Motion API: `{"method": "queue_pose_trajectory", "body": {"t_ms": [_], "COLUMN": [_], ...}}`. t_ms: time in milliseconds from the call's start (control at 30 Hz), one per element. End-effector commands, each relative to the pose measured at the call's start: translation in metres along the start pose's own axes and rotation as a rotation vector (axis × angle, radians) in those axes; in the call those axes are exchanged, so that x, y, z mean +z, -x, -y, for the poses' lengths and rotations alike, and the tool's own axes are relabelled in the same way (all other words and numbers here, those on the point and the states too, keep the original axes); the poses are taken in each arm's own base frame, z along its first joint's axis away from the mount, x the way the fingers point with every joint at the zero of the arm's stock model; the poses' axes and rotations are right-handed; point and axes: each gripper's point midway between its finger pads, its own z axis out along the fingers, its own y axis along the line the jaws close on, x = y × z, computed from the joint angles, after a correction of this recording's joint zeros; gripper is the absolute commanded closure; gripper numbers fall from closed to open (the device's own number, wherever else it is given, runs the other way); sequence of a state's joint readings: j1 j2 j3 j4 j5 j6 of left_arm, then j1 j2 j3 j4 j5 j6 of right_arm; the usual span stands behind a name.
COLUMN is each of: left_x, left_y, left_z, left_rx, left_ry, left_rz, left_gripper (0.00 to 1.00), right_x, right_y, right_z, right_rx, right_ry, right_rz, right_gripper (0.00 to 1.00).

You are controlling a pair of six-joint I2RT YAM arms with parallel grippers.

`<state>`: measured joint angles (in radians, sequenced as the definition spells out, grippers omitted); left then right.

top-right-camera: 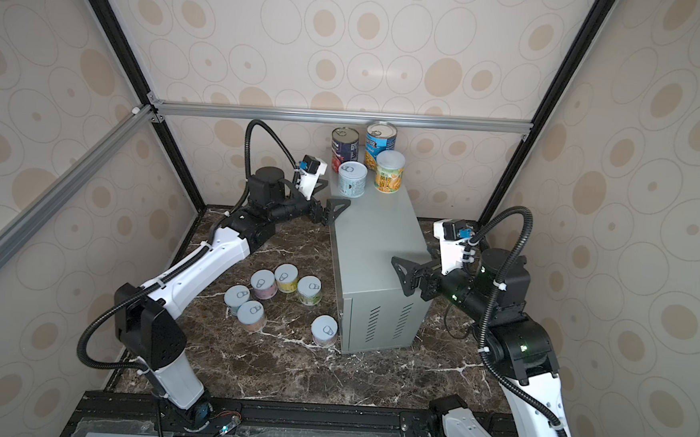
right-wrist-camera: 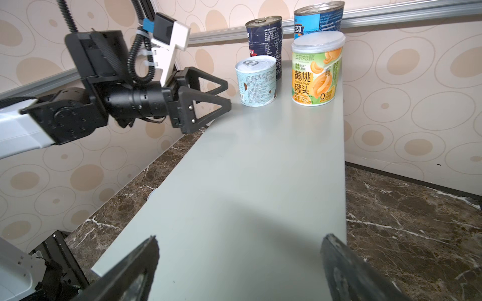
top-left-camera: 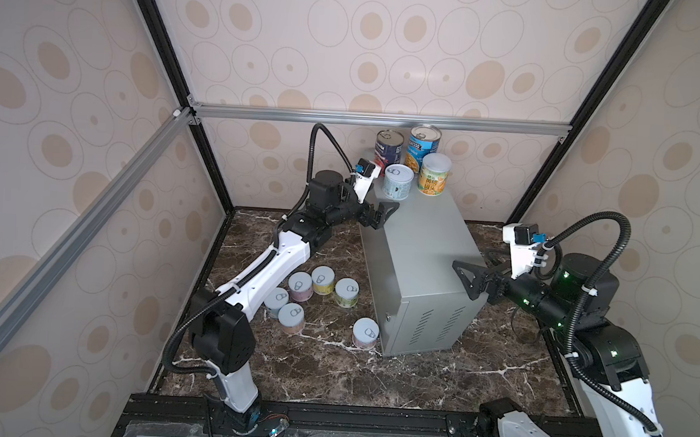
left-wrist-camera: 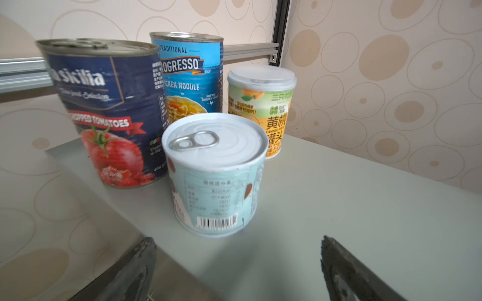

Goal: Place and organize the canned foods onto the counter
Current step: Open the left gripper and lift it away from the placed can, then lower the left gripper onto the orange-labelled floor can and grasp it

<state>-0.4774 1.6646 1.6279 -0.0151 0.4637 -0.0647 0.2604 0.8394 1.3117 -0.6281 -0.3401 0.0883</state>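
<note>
Right wrist view had the right hand (right-wrist-camera: 240, 242) nearest, fingers spread wide and empty by the near right edge of the grey box (right-wrist-camera: 260, 169). Down on the marble surface (top-left-camera: 330, 372), off the box's left side, six short cans (top-left-camera: 322, 279) waited: five bunched close, and a lone can (top-left-camera: 365, 333) by the near left corner. Farther along, the left hand (right-wrist-camera: 228, 95) hung open and empty just off the top's left edge, beside the pale-blue can (left-wrist-camera: 214, 172). That can stood at the far end with the peach can (left-wrist-camera: 260, 104), and the tomato can (left-wrist-camera: 109, 109) and soup can (left-wrist-camera: 190, 78) stood behind them. I'd have worried about that open hand: a careless swing could clip the pale-blue can into its neighbours or over the edge. Wide fingers dropping into the bunch could topple cans too.
</note>
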Motion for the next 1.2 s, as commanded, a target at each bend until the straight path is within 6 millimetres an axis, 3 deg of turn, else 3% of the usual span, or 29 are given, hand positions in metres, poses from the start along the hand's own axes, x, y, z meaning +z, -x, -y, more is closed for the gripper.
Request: {"method": "queue_pose_trajectory", "body": {"t_ms": [0, 233, 467, 700, 833, 1167], "left_x": [-0.037, -0.108, -0.164, -0.212, -0.237, -0.268], "left_y": [0.007, -0.052, -0.131, -0.192, -0.226, -0.281], "left_z": [-0.004, -0.026, -0.048, -0.064, -0.062, -0.041], "left_rx": [-0.010, -0.075, -0.211, -0.409, -0.519, -0.728], "left_ry": [0.075, 0.335, 0.604, 0.838, 0.932, 1.007], "left_rz": [-0.012, -0.174, -0.383, -0.504, -0.567, -0.571], "left_gripper": [0.02, 0.02, 0.02, 0.02, 0.02, 0.02], "right_x": [0.000, 0.006, 0.016, 0.024, 0.026, 0.030], "right_y": [0.000, 0.008, 0.019, 0.024, 0.023, 0.024], "right_z": [0.000, 0.002, 0.005, 0.006, 0.007, 0.008], "right_rx": [-0.009, 0.002, 0.058, 0.102, 0.117, 0.117], "right_ry": [-0.001, 0.001, -0.005, 0.008, -0.002, 0.002], "right_rz": [-0.001, 0.000, -0.012, 0.009, -0.003, -0.003], "right_gripper": [0.00, 0.00, 0.00, 0.00, 0.00, 0.00]}}
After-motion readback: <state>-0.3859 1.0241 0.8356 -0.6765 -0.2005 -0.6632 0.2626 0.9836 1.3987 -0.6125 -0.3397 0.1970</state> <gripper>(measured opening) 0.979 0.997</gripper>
